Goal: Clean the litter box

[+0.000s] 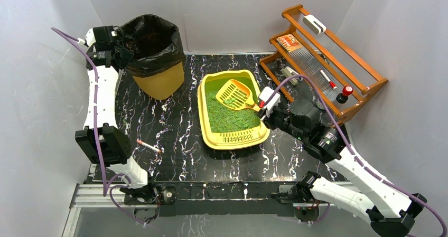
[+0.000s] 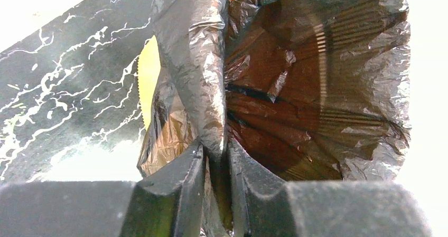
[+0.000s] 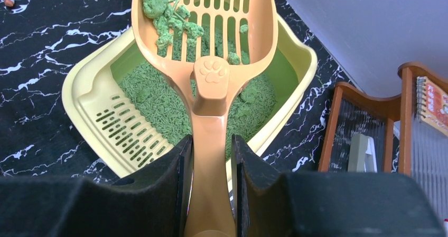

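Observation:
The yellow litter box with green litter sits mid-table, its slotted grate toward the near edge; in the right wrist view its rim curves on the left. My right gripper is shut on the handle of the orange slotted scoop, which hangs over the box with green clumps in its bowl. The scoop shows from above too, held by the right gripper. My left gripper is shut on a fold of the black bag at the bin's left rim.
The yellow bin lined with the black bag stands at the back left. A wooden rack with small items fills the back right. A pen-like stick lies on the dark marbled table left of the box.

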Robot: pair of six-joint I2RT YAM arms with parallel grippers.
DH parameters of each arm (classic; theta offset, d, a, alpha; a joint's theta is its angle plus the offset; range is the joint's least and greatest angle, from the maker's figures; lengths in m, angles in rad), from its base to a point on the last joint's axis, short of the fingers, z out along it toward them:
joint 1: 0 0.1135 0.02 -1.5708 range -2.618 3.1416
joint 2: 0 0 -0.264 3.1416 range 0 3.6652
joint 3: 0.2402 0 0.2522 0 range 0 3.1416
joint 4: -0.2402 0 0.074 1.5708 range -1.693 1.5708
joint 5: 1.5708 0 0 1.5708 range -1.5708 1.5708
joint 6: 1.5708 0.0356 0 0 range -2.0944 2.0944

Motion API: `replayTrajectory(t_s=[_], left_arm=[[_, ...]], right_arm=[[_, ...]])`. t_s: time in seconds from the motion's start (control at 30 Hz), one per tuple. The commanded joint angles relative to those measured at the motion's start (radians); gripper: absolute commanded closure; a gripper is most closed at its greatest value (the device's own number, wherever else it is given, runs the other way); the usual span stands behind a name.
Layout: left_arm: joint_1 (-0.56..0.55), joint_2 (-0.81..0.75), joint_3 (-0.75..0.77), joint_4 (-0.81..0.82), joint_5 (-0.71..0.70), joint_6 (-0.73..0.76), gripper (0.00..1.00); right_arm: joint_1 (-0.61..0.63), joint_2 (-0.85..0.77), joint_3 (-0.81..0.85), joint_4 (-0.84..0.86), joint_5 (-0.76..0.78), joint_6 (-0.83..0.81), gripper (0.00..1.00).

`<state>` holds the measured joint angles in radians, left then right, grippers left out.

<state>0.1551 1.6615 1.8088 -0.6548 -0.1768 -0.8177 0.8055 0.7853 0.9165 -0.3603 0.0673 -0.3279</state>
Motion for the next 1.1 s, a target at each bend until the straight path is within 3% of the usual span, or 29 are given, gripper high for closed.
replayTrajectory(t_s=[0.0, 0.2, 0.37, 0.4, 0.47, 0.73, 0.87, 1.07], left_arm=[[0.008, -0.038, 0.087, -0.078, -0.016, 0.061, 0.82], [0.008, -0.036, 0.135, -0.138, -0.002, 0.098, 0.92], [0.008, -0.053, 0.079, -0.127, 0.0, 0.112, 0.93], [0.008, -0.058, 0.068, -0.119, 0.003, 0.111, 0.91], [0.008, -0.064, 0.048, -0.106, 0.004, 0.103, 0.74], [0.008, 0.006, 0.044, -0.081, 0.04, 0.068, 0.56], [0.008, 0.014, 0.004, -0.048, 0.053, 0.056, 0.74], [0.009, 0.018, -0.007, -0.045, 0.055, 0.075, 0.93]], right_arm=[[0.001, -0.001, 0.098, 0.009, 0.0, -0.02, 1.0], [0.001, 0.02, 0.162, -0.017, -0.004, -0.022, 1.0], [0.001, 0.053, 0.209, -0.038, -0.009, -0.02, 1.0], [0.001, 0.059, 0.214, -0.038, -0.012, -0.019, 1.0], [0.001, 0.063, 0.218, -0.036, -0.02, -0.015, 1.0], [0.001, 0.052, 0.204, -0.023, -0.04, 0.001, 1.0], [0.001, 0.051, 0.196, -0.02, -0.043, 0.004, 1.0], [0.001, 0.058, 0.197, -0.004, -0.049, -0.001, 1.0]])
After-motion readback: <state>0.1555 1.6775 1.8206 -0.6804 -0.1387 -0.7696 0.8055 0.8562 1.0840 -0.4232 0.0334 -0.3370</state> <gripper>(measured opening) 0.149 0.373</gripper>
